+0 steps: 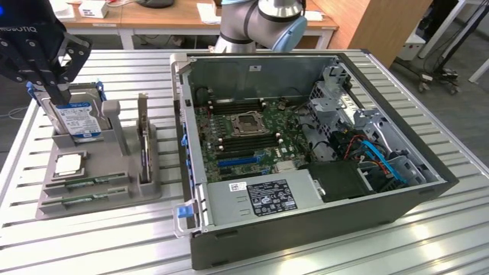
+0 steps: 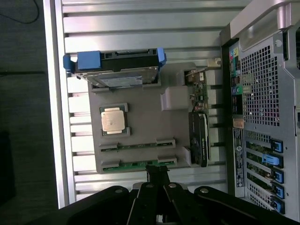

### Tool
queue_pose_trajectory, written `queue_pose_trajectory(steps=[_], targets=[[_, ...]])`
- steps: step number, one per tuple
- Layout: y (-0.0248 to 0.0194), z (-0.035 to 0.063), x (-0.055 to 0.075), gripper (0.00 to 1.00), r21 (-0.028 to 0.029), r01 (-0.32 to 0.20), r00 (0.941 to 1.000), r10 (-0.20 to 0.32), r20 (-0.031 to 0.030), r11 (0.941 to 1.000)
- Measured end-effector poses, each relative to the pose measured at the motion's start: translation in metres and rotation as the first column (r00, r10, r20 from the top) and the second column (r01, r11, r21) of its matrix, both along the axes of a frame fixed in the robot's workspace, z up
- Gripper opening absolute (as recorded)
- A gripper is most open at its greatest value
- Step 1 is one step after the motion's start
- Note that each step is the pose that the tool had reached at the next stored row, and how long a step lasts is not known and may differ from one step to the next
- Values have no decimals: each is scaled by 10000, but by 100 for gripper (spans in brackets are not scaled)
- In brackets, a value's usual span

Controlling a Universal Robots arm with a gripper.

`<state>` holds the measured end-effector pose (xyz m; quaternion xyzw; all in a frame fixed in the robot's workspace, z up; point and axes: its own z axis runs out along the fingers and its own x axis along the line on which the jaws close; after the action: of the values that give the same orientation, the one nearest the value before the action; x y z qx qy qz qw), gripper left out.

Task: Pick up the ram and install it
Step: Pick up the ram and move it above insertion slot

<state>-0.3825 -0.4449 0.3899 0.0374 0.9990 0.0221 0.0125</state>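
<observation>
Both halves of the pincer (image 2: 158, 171) meet, gripping nothing, above the ram (image 2: 132, 164).

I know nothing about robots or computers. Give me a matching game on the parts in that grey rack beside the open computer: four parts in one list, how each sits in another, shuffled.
Parts
1. hard drive
2. processor chip
3. ram sticks
4. expansion card

How it sits
A. flat in a square recess
B. on edge, on the side of the rack nearest the computer
C. upright, blue label showing
D. low in long slots at the rack's end farthest from the hard drive

Pairs: 1-C, 2-A, 3-D, 4-B
</observation>
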Motion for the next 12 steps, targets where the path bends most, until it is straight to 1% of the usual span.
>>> queue_pose_trajectory(steps=[12], targets=[[0,0,0,9,-1,-75,10000,75,-1,10000]])
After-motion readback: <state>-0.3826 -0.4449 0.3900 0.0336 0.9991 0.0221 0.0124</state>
